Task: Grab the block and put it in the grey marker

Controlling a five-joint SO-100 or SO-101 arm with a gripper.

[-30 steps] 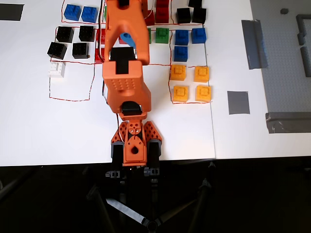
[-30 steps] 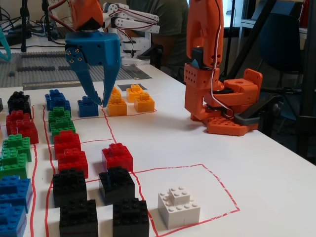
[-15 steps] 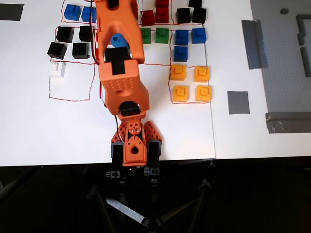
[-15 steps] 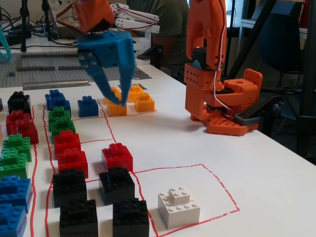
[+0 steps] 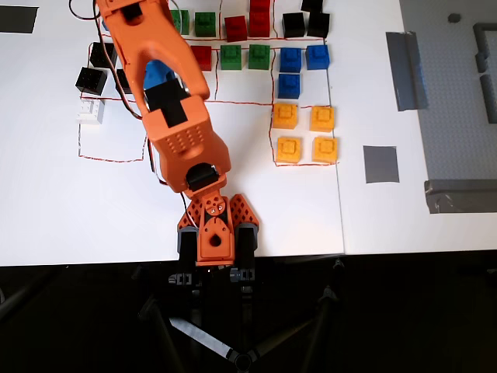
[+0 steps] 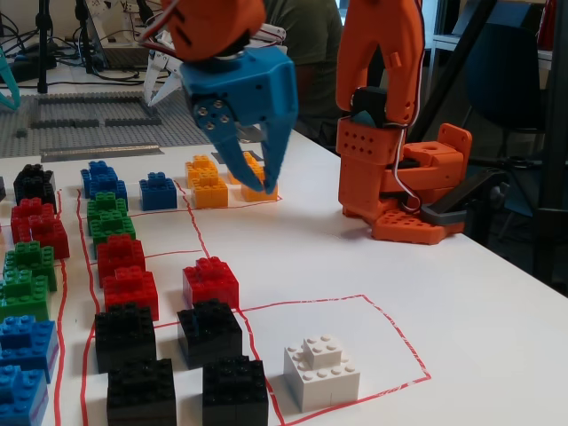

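One white block [image 6: 320, 371] sits alone inside a red outlined square [image 6: 390, 328] on the white table [image 6: 461, 293], at the near edge of the fixed view. In the overhead view the same block [image 5: 91, 112] is at the left side, in the top left corner of its red square, just below the black bricks [image 5: 91, 78].

My claw [image 6: 256, 180] is blue and hangs in the air above the table, with the two fingers pointing down. The fingers [image 6: 272, 165] are shut together and nothing is between them, so the claw is closed and empty. In the fixed view it appears in front of the yellow bricks [image 6: 210, 189], well apart from the white block. In the overhead view my orange arm [image 5: 159, 85] leans to the upper left and covers the claw, so there I cannot see the fingers.

The grey marker [image 5: 380, 164] is a small square patch on the right part of the table in the overhead view, to the right of the four yellow bricks [image 5: 304, 132]. It is far from the block, with my base [image 5: 215, 229] between them along the lower edge. I can find the marker in the fixed view just behind the yellow bricks, partly hidden by my claw.

Red bricks [image 6: 210, 280], green bricks [image 6: 28, 266] and blue bricks [image 6: 158, 190] stand in rows at the left side of the fixed view.
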